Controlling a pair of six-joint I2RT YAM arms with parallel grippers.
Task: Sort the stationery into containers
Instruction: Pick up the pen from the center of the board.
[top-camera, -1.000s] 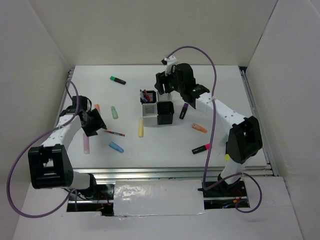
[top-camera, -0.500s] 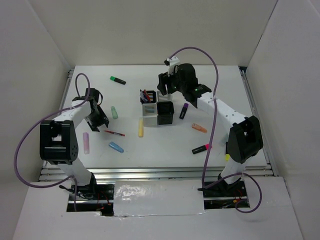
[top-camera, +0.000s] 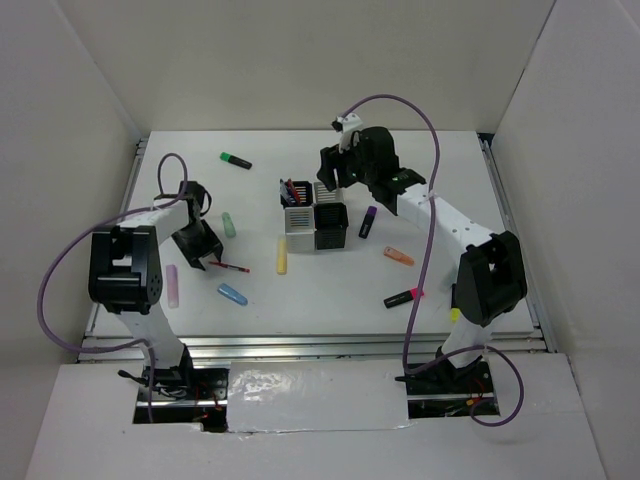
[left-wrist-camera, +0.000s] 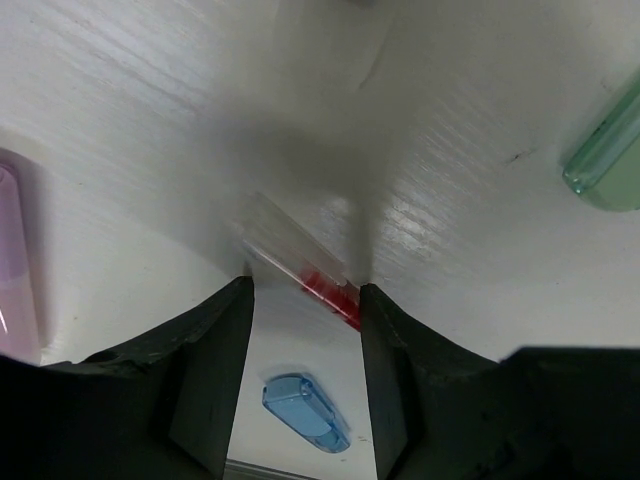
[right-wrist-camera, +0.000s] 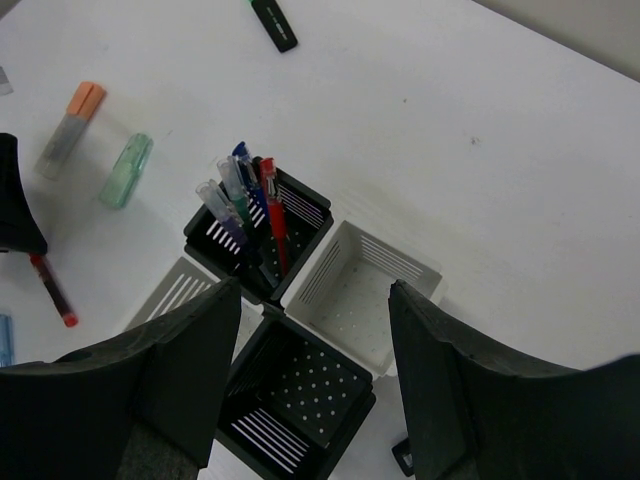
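The containers (top-camera: 315, 215) are a 2x2 block of slotted cups. The back black cup (right-wrist-camera: 262, 232) holds several pens; the white cup (right-wrist-camera: 365, 290) and the near black cup (right-wrist-camera: 300, 400) are empty. My right gripper (top-camera: 336, 172) hovers open above the block, nothing between its fingers (right-wrist-camera: 180, 380). My left gripper (top-camera: 203, 252) is low on the table, open, its fingertips (left-wrist-camera: 385, 370) straddling the clear end of a thin red pen (left-wrist-camera: 318, 283) that lies flat. The red pen (top-camera: 229, 266) points right.
Loose markers lie around: blue (top-camera: 232, 294), pink (top-camera: 172, 285), pastel green (top-camera: 229, 224), yellow (top-camera: 282, 256), orange (top-camera: 398, 256). Black highlighters lie at the back left (top-camera: 236, 160), beside the cups (top-camera: 368, 221) and front right (top-camera: 402, 297). White walls enclose the table.
The left arm swung round and brought its gripper down over the red pen's left end, jaws a little narrower. The right gripper has stayed over the cups.
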